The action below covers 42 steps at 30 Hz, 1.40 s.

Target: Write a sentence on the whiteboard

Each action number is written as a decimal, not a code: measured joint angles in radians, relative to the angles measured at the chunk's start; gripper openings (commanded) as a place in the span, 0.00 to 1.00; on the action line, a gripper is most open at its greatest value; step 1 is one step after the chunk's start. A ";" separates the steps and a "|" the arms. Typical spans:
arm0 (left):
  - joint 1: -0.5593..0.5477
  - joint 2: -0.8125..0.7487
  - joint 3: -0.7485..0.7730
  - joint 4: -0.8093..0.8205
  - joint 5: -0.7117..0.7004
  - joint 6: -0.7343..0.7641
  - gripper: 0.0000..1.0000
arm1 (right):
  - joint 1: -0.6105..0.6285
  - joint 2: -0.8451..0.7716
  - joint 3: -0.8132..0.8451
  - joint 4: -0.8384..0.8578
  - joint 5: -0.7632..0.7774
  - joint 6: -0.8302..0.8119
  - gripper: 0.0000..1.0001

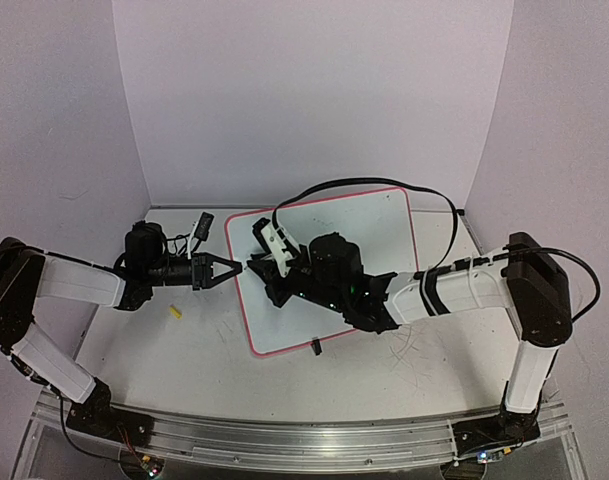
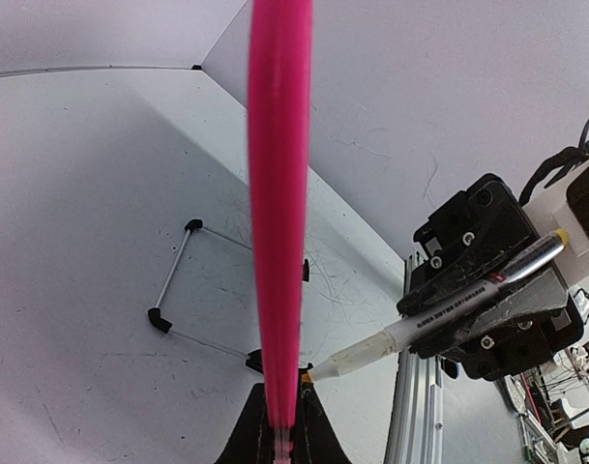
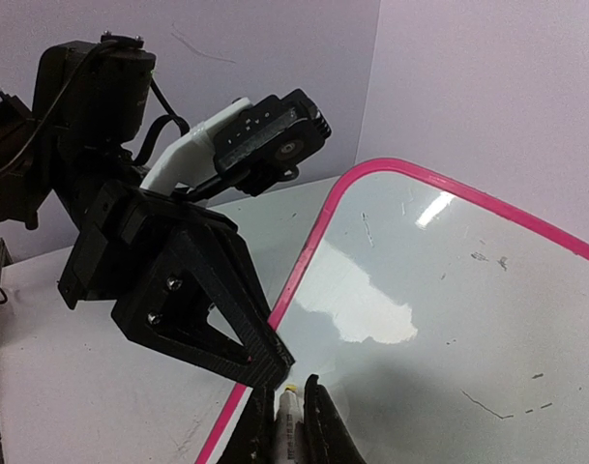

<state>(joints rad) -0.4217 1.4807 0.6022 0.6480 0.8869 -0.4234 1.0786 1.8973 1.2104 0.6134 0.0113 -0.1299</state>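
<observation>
The whiteboard (image 1: 374,225) sits mid-bench, skewed, its face showing only faint specks. The left gripper (image 3: 267,358) has its jaws pinched on the board's pink left rim. Just beside them the right gripper (image 3: 289,411) holds a marker (image 2: 439,319) in narrow jaws, tip at that edge. A small yellow piece (image 1: 175,312) lies on the bench (image 1: 184,365), near left

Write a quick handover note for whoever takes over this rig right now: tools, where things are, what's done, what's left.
Left tool: shut on the pink left rim of the whiteboard.
Right tool: shut on the marker. Its tip is at the board's left edge, right beside the left tool; I can't tell if it touches.
Done: board gripped, marker in hand.
Left: the whole sentence; no yellow writing shows on the board.
</observation>
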 measured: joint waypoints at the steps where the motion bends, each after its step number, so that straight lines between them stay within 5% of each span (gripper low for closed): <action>1: 0.000 0.000 0.000 -0.001 0.000 0.000 0.00 | 0.000 0.000 -0.001 0.000 0.000 0.000 0.00; 42: 0.002 0.000 0.000 -0.003 0.000 0.005 0.00 | 0.030 -0.015 -0.072 0.004 -0.011 0.049 0.00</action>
<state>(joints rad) -0.4198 1.4807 0.6022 0.6449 0.8871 -0.4187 1.1088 1.8819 1.1381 0.6172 -0.0002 -0.0808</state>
